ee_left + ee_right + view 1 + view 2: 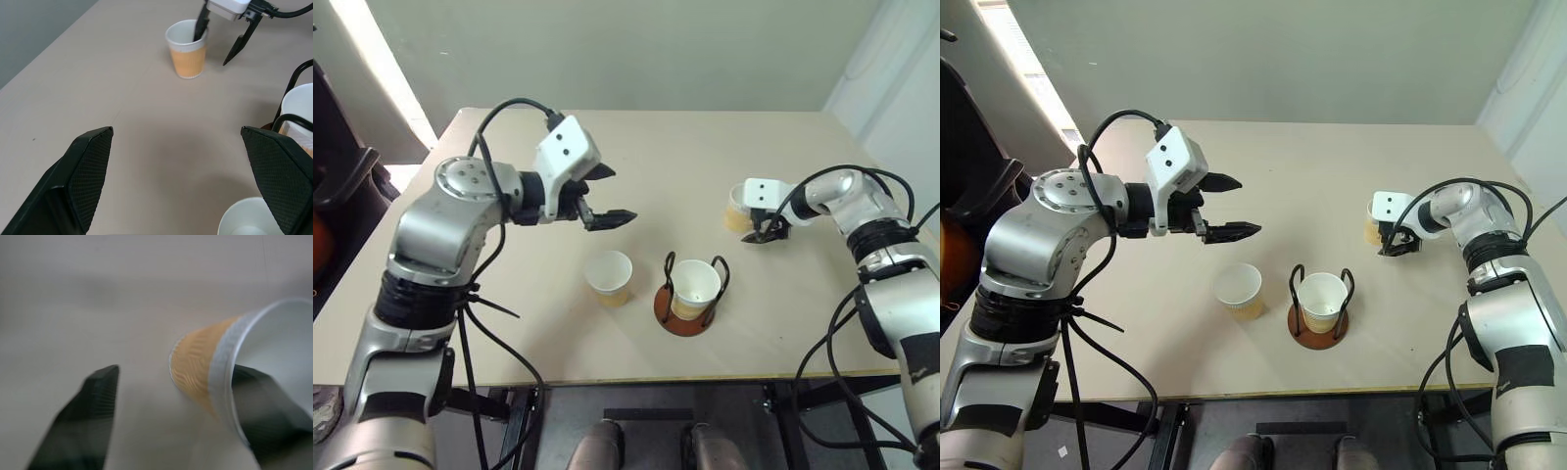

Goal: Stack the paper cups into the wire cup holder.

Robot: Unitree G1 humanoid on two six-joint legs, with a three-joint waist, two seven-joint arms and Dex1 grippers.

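Left wrist view shows our right tool (222,39) straddling the far cup's (188,49) wall, fingers apart; next, clamp and lift.

Plain beige table (724,147) pushed near a pale greenish-grey wall (636,49). Bright light strip (372,69) down the left side, some dark furniture (337,196) next to it there.
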